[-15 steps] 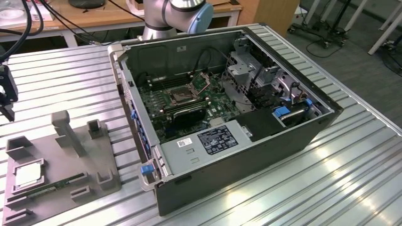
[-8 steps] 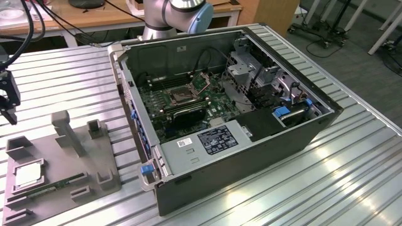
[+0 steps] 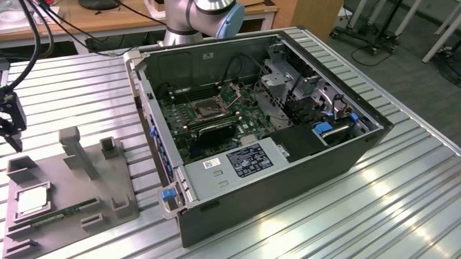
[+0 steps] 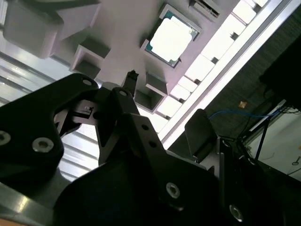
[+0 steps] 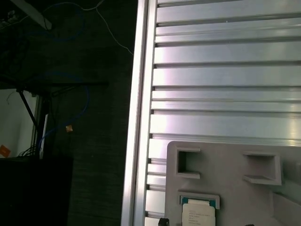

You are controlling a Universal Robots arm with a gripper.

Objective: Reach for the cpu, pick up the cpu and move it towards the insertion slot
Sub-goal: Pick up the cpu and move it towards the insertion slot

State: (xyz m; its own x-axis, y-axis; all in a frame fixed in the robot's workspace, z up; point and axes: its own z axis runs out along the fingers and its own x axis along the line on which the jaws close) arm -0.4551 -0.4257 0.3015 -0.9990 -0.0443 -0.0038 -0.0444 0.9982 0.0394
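The cpu (image 3: pixel 32 200), a small pale silvery square, lies flat in a recess of the grey plastic tray (image 3: pixel 108 183) at the exterior view's lower left. It also lies in its recess in both wrist views (image 4: pixel 171 37) (image 5: pixel 198 213). My black gripper (image 3: pixel 13 141) hangs at the exterior view's far left, above the table and higher than the tray, well apart from the cpu. Seen in the second wrist view, the gripper (image 4: pixel 167 101) is open and holds nothing. The insertion slot (image 3: pixel 207 109), a dark square socket in a metal frame, sits on the green board inside the open computer case (image 3: pixel 303 162).
A long green memory stick (image 3: pixel 61 213) lies in the tray beside the cpu. Upright grey posts (image 3: pixel 75 151) rise from the tray. The ribbed metal table (image 3: pixel 403 199) ends at an edge (image 5: pixel 138 117) close to the tray. Cables hang at the exterior view's upper left.
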